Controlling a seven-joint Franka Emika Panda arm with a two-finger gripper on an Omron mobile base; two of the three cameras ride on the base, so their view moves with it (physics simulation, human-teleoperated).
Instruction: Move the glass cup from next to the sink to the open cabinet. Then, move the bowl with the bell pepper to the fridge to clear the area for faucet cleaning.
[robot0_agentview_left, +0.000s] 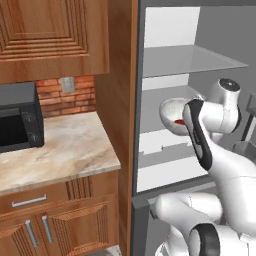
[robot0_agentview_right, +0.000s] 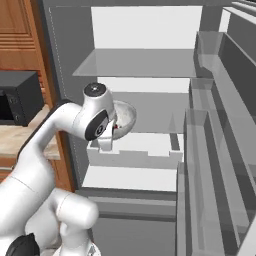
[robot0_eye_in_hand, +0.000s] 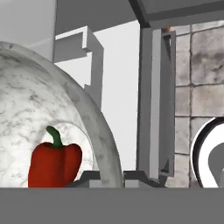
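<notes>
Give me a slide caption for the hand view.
Gripper shut on the rim of the speckled bowl, red bell pepper inside, facing the open fridge.

The white, grey-speckled bowl (robot0_eye_in_hand: 52, 109) is sitting clamped at its rim in the jaws, tilted inside the open grey fridge (robot0_agentview_right: 145, 60), with the red bell pepper (robot0_eye_in_hand: 54, 164) lying inside it just beside the jaws.

Place: home kitchen
Appliances: open fridge (robot0_agentview_left: 200, 65) at 1 o'clock, black microwave (robot0_agentview_left: 20, 122) at 9 o'clock
Fittings: marble bench (robot0_agentview_left: 60, 150), wooden cabinet (robot0_agentview_left: 50, 35), brick backsplash (robot0_agentview_left: 65, 95)
</notes>
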